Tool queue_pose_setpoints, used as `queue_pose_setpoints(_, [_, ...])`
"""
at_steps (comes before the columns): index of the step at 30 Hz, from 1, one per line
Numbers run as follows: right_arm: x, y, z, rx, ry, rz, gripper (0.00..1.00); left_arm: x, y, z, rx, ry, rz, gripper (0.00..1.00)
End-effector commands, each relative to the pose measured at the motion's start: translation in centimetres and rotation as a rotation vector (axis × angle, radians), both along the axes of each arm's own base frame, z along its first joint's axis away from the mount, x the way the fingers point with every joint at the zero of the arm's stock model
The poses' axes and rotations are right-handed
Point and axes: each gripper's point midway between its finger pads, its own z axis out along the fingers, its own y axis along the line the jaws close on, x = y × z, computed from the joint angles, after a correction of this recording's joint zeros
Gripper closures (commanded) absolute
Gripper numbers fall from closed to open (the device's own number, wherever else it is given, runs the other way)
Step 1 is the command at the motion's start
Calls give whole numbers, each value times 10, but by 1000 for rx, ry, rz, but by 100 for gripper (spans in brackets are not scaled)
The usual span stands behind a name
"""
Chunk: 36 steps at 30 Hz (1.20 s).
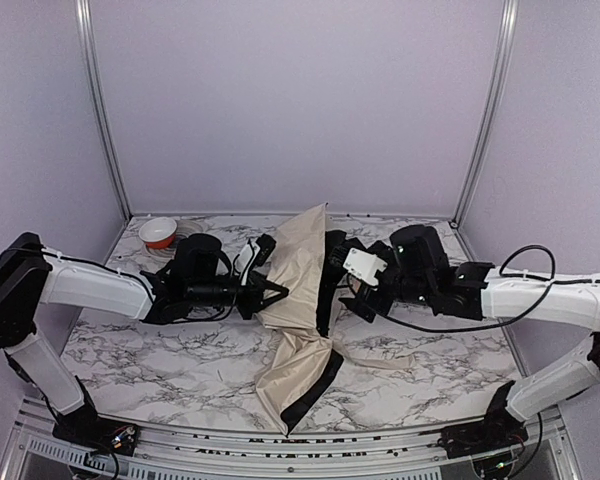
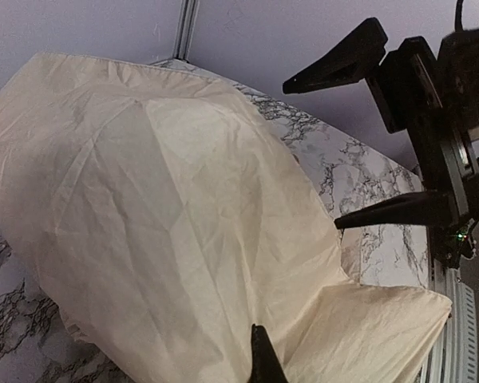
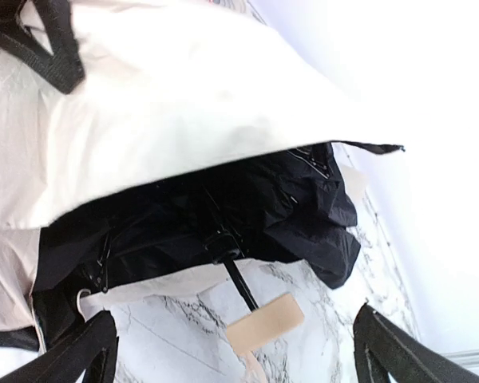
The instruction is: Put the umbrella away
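My left gripper is closed right down. Its tip is sunk into the cream cloth of the umbrella, and as far as I can tell it has a fold of the canopy pinched between the fingers. My right gripper stands wide open and holds nothing.

The umbrella lies on the marble table between my two hands. The canopy billows up directly ahead of my left fingers, and the black underside faces my right hand. From my right wrist I see the thin black shaft coming out of that black cloth towards me. It ends in the tan wooden handle, which rests on the table just ahead of my open fingers, roughly midway between them but not touching either.

I judge the job to be barely begun — perhaps at the first gathering step. The canopy is slack rather than stretched taut, so the umbrella looks at least partly collapsed. The cloth is not gathered, though: it sprawls in loose folds, with one flap and its black trim trailing back towards my bases. Nothing is rolled or wrapped round the shaft, and I cannot see any strap fastened.

What is left, as I read it, is nearly everything — drawing the cloth in round the shaft, tidying it into a bundle, and setting it somewhere. The pictures show no obvious place meant for it.
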Motion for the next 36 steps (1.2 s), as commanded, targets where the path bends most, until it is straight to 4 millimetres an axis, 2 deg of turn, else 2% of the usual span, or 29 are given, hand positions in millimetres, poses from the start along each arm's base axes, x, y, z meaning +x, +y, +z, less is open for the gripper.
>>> queue_pose_setpoints(1, [-14,-6,33,176,154,108,0,-17,-7,12,-52,-79,-181,100])
queue_pose_setpoints(3, [-6,-11,43,200,139,127,0,-20,-6,10,-50,-88,-208,100])
queue_pose_setpoints(5, [8,-11,35,163,145,126,0,-24,-5,10,-55,-89,-239,100])
queue_pose_setpoints(11, [38,10,-20,13,353,188,12,-16,-8,7,-71,-60,-278,100])
queue_pose_setpoints(14, [53,2,-53,-42,467,154,17,-10,-10,5,-82,-38,-289,100])
queue_pose_setpoints(17, [52,4,-71,-27,578,177,23,-5,-11,3,-85,-25,-293,100])
queue_pose_setpoints(19, [45,6,-82,-19,620,201,24,-1,-12,0,-80,-23,-283,100])
queue_pose_setpoints(22, [46,5,-100,-12,628,175,25,5,-13,1,-84,-22,-275,100])
queue_pose_setpoints(25, [51,7,-116,-14,631,159,38,4,-14,3,-91,-17,-288,100])
queue_pose_setpoints(28, [62,8,-117,-12,603,132,67,5,-14,7,-98,-21,-282,100])
queue_pose_setpoints(30, [66,9,-110,-7,571,133,79,7,-14,14,-107,-22,-269,96])
queue_pose_setpoints(34, [65,9,-85,25,482,159,100,11,-11,42,-142,-53,-227,76])
queue_pose_setpoints(36, [64,6,-70,48,437,157,100,16,-7,57,-155,-77,-177,51])
